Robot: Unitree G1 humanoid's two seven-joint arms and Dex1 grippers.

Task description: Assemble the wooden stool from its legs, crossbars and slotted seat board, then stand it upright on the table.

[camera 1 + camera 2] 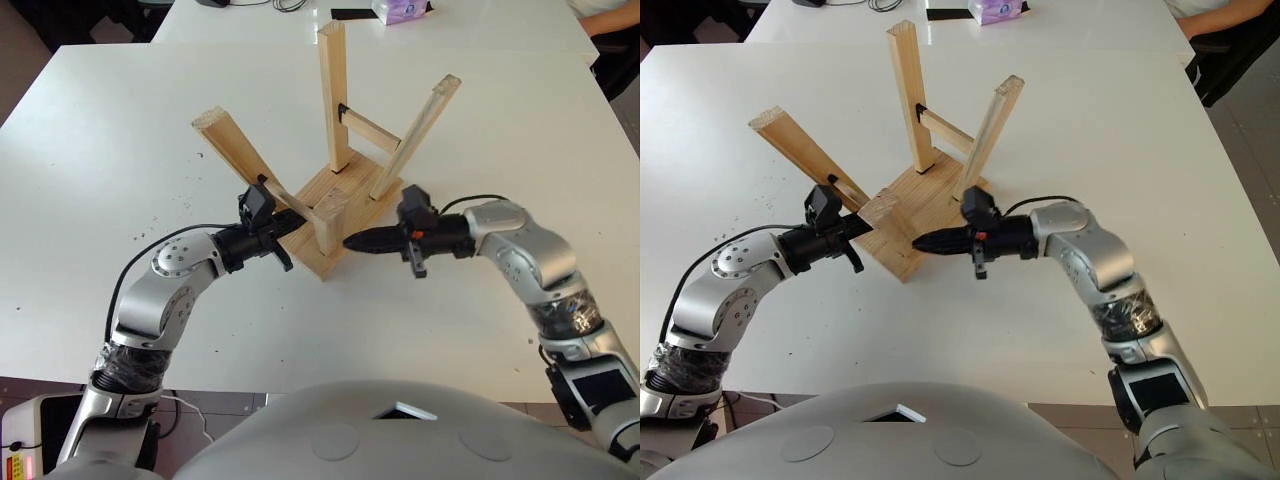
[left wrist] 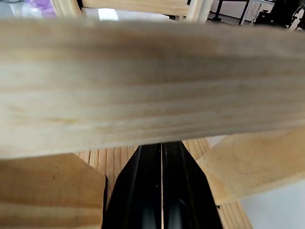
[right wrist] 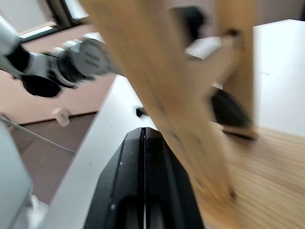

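The wooden stool stands upside down on the white table (image 1: 110,140), its seat board (image 1: 350,195) flat on the surface. Three long legs (image 1: 335,95) point up and splay outward, and a crossbar (image 1: 370,130) joins the back two. An equally long near leg (image 1: 322,228) rises at the board's front corner. My left gripper (image 1: 291,226) is shut, its tip above the board, under the crossbar between the left and near legs. My right gripper (image 1: 350,242) is shut, its tip just right of the near leg. Its black fingers (image 3: 157,191) lie together beside a leg (image 3: 162,86).
A second white table stands behind, carrying a purple tissue box (image 1: 403,10) and a flat black item (image 1: 350,14). Wide bare tabletop lies to the left, right and front of the stool. A black cable (image 1: 165,240) loops beside my left arm.
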